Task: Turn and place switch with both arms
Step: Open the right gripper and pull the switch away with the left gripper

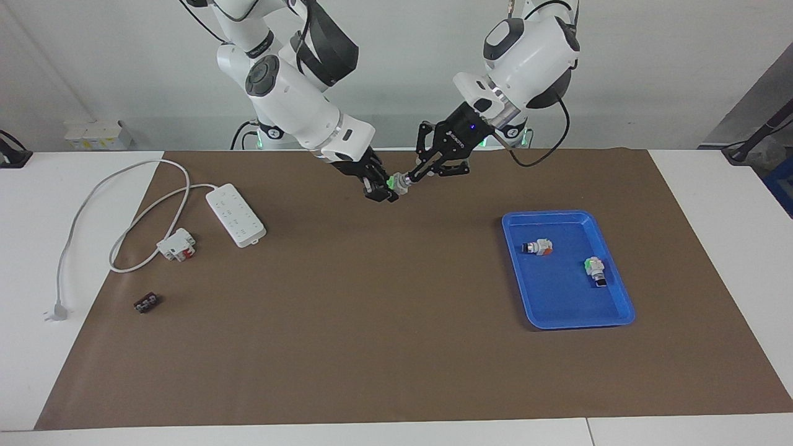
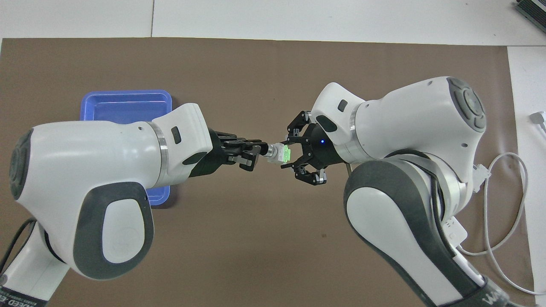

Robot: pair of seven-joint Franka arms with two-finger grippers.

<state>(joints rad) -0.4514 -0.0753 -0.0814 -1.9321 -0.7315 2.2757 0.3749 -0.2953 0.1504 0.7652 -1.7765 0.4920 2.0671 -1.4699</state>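
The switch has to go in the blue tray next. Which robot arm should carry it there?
Probably the left. The left gripper pinches the switch by its knob, and the blue tray lies at its end. The right gripper holds the green base.

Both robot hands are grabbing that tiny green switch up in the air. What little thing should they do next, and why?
Probably the left gripper should twist the knob a little more. It pinches the black knob end of the switch, while the right gripper clamps the green base, both held in the air over the brown mat. The blue tray, which already holds two switches, looks like the place for it after that.
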